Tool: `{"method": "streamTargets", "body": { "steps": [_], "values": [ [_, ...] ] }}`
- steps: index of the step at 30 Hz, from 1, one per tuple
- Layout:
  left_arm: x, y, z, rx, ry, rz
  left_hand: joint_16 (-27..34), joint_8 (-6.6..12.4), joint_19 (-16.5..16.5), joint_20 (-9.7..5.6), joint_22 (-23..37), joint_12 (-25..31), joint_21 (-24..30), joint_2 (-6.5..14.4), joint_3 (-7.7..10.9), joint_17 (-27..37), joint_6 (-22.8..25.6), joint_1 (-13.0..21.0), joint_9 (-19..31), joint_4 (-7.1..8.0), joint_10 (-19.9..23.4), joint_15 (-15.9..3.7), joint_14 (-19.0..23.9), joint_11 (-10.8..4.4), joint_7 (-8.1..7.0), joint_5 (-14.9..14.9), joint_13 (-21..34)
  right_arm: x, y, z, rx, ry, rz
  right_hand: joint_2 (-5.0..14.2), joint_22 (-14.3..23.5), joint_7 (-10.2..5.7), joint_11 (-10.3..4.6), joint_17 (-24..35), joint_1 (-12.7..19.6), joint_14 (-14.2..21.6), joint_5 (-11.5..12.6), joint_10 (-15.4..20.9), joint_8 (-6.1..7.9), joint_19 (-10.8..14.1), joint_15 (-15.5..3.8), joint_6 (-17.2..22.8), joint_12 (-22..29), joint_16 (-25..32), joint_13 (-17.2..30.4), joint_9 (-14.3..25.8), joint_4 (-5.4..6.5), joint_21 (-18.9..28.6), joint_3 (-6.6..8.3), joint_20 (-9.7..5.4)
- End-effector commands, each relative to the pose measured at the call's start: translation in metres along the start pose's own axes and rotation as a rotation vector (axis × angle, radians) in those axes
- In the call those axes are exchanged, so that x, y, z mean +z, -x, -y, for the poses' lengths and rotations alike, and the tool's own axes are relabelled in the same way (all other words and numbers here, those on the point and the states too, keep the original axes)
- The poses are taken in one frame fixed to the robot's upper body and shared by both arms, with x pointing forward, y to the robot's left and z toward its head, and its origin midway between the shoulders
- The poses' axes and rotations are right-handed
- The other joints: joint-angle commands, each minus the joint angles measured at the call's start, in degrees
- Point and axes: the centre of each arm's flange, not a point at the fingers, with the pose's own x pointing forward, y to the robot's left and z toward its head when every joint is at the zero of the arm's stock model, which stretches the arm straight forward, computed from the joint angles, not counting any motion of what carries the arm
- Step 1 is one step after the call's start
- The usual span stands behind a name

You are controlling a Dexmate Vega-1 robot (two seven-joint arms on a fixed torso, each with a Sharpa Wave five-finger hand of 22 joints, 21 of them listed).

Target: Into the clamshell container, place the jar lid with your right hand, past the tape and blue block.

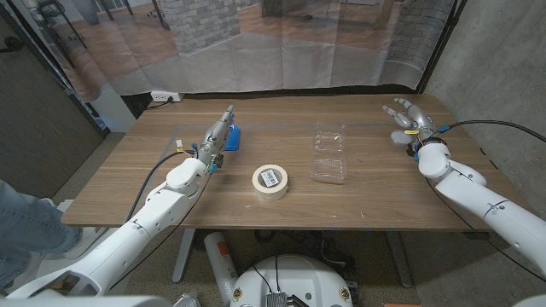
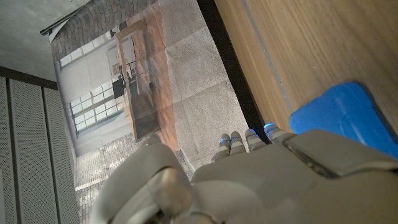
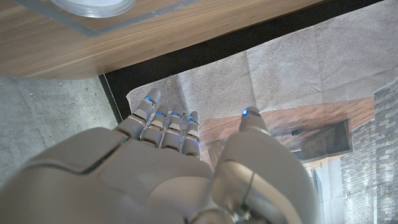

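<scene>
The left arm reaches forward over the table with its left hand (image 1: 219, 134) stretched out, fingers (image 2: 249, 142) straight and close together, holding nothing, while the right arm reaches along the far right side with its right hand (image 1: 404, 118) raised, fingers (image 3: 168, 127) slightly apart, empty.

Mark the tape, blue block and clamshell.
tape (image 1: 270, 182), head view, on the roll's near rim.
blue block (image 1: 232, 136), head view, top face.
clamshell (image 1: 329, 151), head view, at the hinge between halves.
</scene>
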Motion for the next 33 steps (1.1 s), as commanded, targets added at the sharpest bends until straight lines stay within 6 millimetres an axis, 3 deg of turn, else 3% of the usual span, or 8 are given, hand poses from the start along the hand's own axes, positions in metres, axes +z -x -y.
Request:
{"method": "streamTargets", "body": {
  "steps": [1, 3, 5, 8, 18, 33],
  "values": [
    [0.000, 0.002, 0.002, 0.002, 0.000, 0.003, -0.2, -0.14, -1.5, 0.18, 0.2, -0.1, -0.2, 0.3, -0.40, 0.1, 0.3, 0.7, 0.3, 0.04, -0.1, -0.19, 0.1, -0.17, -0.18, 0.1, 0.1, -0.005, 0.002, 0.001, -0.003, 0.051, -0.028, -0.32, 0.1, -0.58, -0.28, 0.2, 0.3, -0.1, -0.1, -0.4, -0.10, 0.1, 0.58, 0.1, -0.3, -0.2, 0.3, 0.1, -0.43, -0.7, -0.05, 1.34],
    [0.000, 0.003, 0.002, 0.003, 0.000, 0.004, -0.1, -0.14, -1.5, 0.19, 0.2, -0.1, -0.2, 0.3, -0.41, 0.1, 0.3, 0.7, 0.3, 0.04, -0.1, -0.19, 0.2, -0.16, -0.18, 0.1, 0.1, -0.006, 0.002, 0.000, 0.004, 0.062, -0.039, -0.48, 0.1, -0.63, -0.21, 0.2, 0.4, -0.5, -0.2, -0.6, -0.14, 0.0, 0.77, 0.0, -0.4, -0.3, 0.4, 0.1, -0.59, -1.0, -0.07, 2.48],
    [-0.001, 0.004, 0.003, 0.004, 0.001, 0.004, -0.1, -0.16, -1.5, 0.20, 0.2, -0.1, -0.2, 0.3, -0.43, 0.1, 0.3, 0.7, 0.3, 0.03, 0.0, -0.22, 0.3, -0.15, -0.17, 0.1, 0.1, -0.006, 0.002, 0.000, 0.007, 0.085, -0.052, -0.85, 0.1, -0.94, -0.08, 0.2, 0.5, -0.9, -0.1, -1.0, -0.40, 0.4, 1.06, -0.6, -0.7, -0.4, 0.4, 0.1, -0.80, -1.5, -0.21, 5.37],
    [-0.001, 0.005, 0.003, 0.006, 0.002, 0.005, -0.1, -0.16, -1.4, 0.22, 0.2, -0.1, -0.2, 0.3, -0.46, 0.1, 0.3, 0.7, 0.3, 0.03, 0.0, -0.28, 0.2, -0.08, -0.19, 0.1, 0.1, -0.005, 0.001, -0.001, 0.018, 0.104, -0.061, -0.98, 0.2, -1.15, -0.15, 0.2, 0.5, -1.2, 0.0, -1.5, -0.50, 0.6, 1.18, -0.9, -0.9, -0.5, 0.4, 0.1, -0.84, -1.7, -0.28, 6.74],
    [-0.004, 0.008, 0.001, 0.011, 0.005, 0.002, -0.1, -0.17, -1.4, 0.27, 0.2, -0.1, -0.3, 0.4, -0.53, 0.1, 0.4, 0.8, 0.3, 0.01, 0.0, -0.15, 0.3, 0.04, -0.23, 0.1, 0.1, -0.003, 0.000, 0.000, 0.030, 0.151, -0.082, -1.45, 0.2, -1.57, 0.08, 0.2, 0.7, -2.6, 0.2, -2.8, -0.84, 0.6, 1.70, -2.2, -1.4, -0.8, 0.4, 0.1, -1.13, -2.5, -0.41, 8.62],
    [-0.003, 0.008, 0.000, 0.015, 0.002, 0.000, -0.1, -0.20, -1.3, 0.14, 0.2, -0.1, -0.3, 0.5, -0.60, 0.1, 0.5, 0.9, 0.3, -0.03, 0.2, -0.06, 0.4, -0.01, -0.17, 0.1, 0.1, 0.004, -0.002, -0.001, 0.079, 0.236, -0.104, -2.25, 0.2, -1.28, 2.31, 0.1, 1.9, -4.7, 0.6, -5.4, -1.19, -0.4, 2.67, -4.6, -2.1, -1.0, 0.5, 0.2, -1.96, -4.3, -0.38, 10.48]
  ]
}}
